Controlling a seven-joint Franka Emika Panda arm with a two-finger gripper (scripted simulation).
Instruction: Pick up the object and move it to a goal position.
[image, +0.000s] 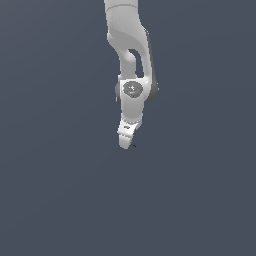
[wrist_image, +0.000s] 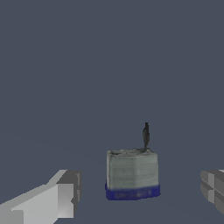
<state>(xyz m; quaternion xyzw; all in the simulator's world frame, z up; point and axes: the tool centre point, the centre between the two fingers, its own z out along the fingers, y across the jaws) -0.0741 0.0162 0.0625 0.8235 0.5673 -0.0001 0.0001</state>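
Note:
The object (wrist_image: 132, 175) is a small grey-green block with a dark blue band along one edge and a thin dark stalk sticking out of it. It sits between the two fingers of my gripper (wrist_image: 140, 190), which is open. One finger (wrist_image: 61, 197) and the other finger (wrist_image: 213, 189) are both apart from it. In the exterior view the white gripper (image: 127, 142) points down from the arm. There the object (image: 133, 145) is only a tiny dark speck at the fingertips.
A plain dark blue-grey surface (image: 200, 200) fills both views. The white-grey arm (image: 131, 60) comes down from the top of the exterior view. Nothing else shows.

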